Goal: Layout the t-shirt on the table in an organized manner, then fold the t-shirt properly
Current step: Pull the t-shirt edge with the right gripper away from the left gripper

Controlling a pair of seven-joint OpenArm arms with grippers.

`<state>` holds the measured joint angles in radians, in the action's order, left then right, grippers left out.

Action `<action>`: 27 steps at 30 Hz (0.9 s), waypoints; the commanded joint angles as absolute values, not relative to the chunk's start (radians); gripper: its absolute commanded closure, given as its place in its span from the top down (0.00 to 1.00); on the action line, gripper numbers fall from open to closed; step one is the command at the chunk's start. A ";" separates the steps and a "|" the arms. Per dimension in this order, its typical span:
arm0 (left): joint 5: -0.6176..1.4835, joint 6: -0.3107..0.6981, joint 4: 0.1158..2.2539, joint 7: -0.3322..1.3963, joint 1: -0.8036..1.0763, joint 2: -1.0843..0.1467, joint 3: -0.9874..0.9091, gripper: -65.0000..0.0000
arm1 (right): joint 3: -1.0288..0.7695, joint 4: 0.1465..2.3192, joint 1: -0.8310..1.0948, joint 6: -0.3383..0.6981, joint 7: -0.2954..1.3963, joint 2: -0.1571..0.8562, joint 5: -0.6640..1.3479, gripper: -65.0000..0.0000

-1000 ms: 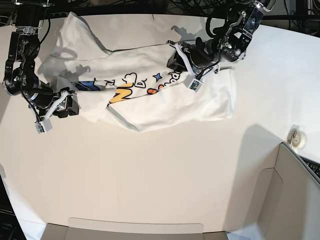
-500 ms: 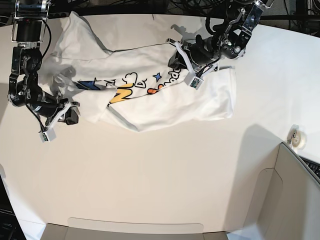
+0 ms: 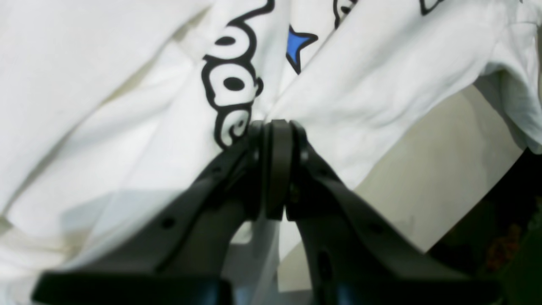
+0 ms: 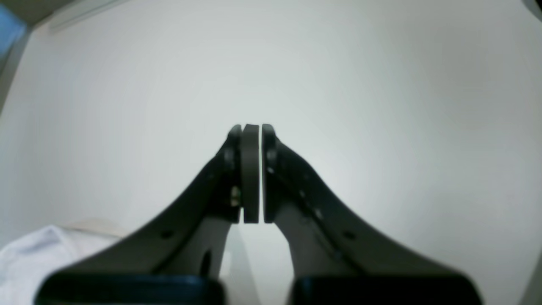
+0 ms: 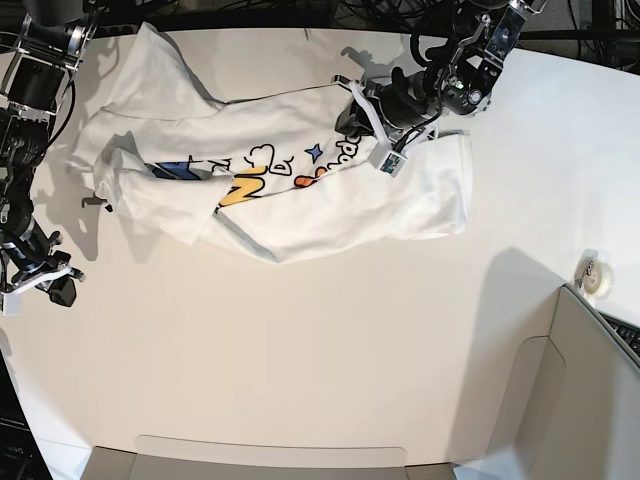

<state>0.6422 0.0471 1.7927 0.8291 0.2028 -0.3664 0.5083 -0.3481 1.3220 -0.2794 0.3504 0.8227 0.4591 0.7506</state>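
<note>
Left end effector [image 5: 352,118], upper centre of frame, pinches a fold of the t-shirt [image 5: 300,180], which lies rumpled across the upper worktop [image 5: 330,350]. Right end effector [image 5: 62,290], far left, is closed on nothing, clear of the cloth.

A white short-sleeved cotton t-shirt with a colourful cartoon print [image 5: 290,180] lies crumpled and partly folded over itself on the far half of the large white smooth tabletop [image 5: 330,350]. The black left gripper [image 5: 352,118] sits on the shirt's upper middle, beside the print. The black right gripper [image 5: 52,285] is over bare tabletop, well apart from the shirt. A small round whitish object [image 5: 598,277] rests beside a grey-beige box panel [image 5: 580,400].
</note>
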 commanded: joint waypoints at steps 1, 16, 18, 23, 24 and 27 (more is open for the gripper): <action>0.633 0.045 1.794 0.862 0.216 -0.374 0.510 0.02 | -0.349 1.330 -0.297 0.358 0.828 0.476 0.760 0.01; 0.633 0.048 1.695 0.832 0.214 -0.372 0.510 0.02 | -0.374 1.850 0.058 0.463 1.010 0.424 0.805 0.44; 0.633 0.048 1.690 0.832 0.216 -0.372 0.510 0.02 | -0.380 1.853 0.079 0.463 1.010 0.424 0.805 0.44; 0.633 0.048 1.690 0.831 0.217 -0.372 0.510 0.02 | -0.372 1.848 0.119 0.461 1.010 0.426 0.799 0.44; 0.633 0.048 1.690 0.831 0.217 -0.372 0.510 0.02 | -0.371 1.847 0.122 0.461 1.010 0.426 0.799 0.44; 0.633 0.048 1.690 0.831 0.217 -0.372 0.510 0.02 | -0.369 1.840 0.122 0.460 1.010 0.424 0.797 0.44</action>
<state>0.6922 0.0834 1.7058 0.7601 0.2054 -0.3630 0.5060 -0.3641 1.8290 0.1349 0.4576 1.0363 0.4095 0.7856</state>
